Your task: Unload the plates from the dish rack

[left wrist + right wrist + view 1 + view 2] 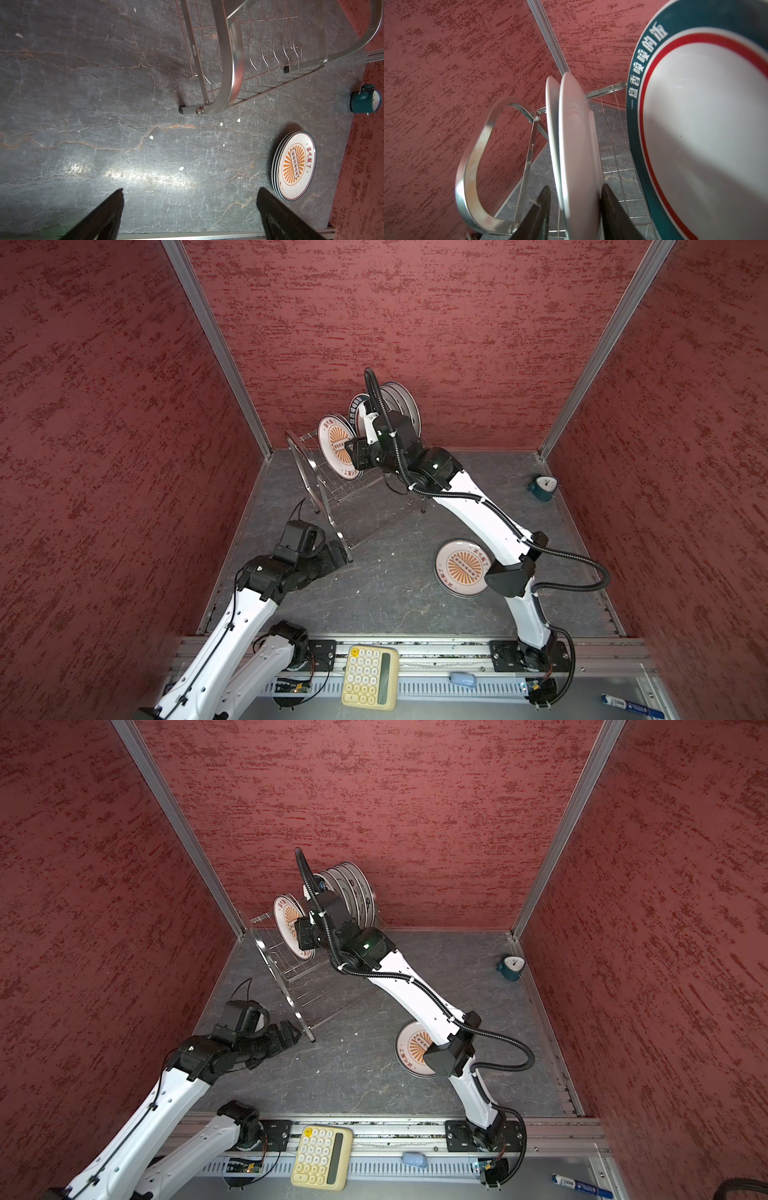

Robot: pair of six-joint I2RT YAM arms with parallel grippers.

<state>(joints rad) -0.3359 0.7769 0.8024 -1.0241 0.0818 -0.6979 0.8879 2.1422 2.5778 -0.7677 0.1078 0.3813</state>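
Toward the tabletop's (374, 605) left edge, the left gripper (190, 190) hovers, jaws wide and empty. The stacked plates (459, 568) lie toward the front-right edge. The dish rack (324, 489) stands near the back-left corner with upright plates (405, 406). The right gripper (576, 186) narrowly straddles one white plate (577, 145) — clamped or not, unclear.

Left gripper (190, 191): two dark fingers spread wide over bare slate-grey table (83, 104), nothing between them. Dish rack (230, 62): curved steel side frame and rubber-tipped foot on the table, wavy wire shelf behind. Plates (295, 166) stacked flat near the red wall (363, 166), orange sunburst on top. Teal alarm clock (363, 101) beyond them. White specks (151, 137) scattered about.
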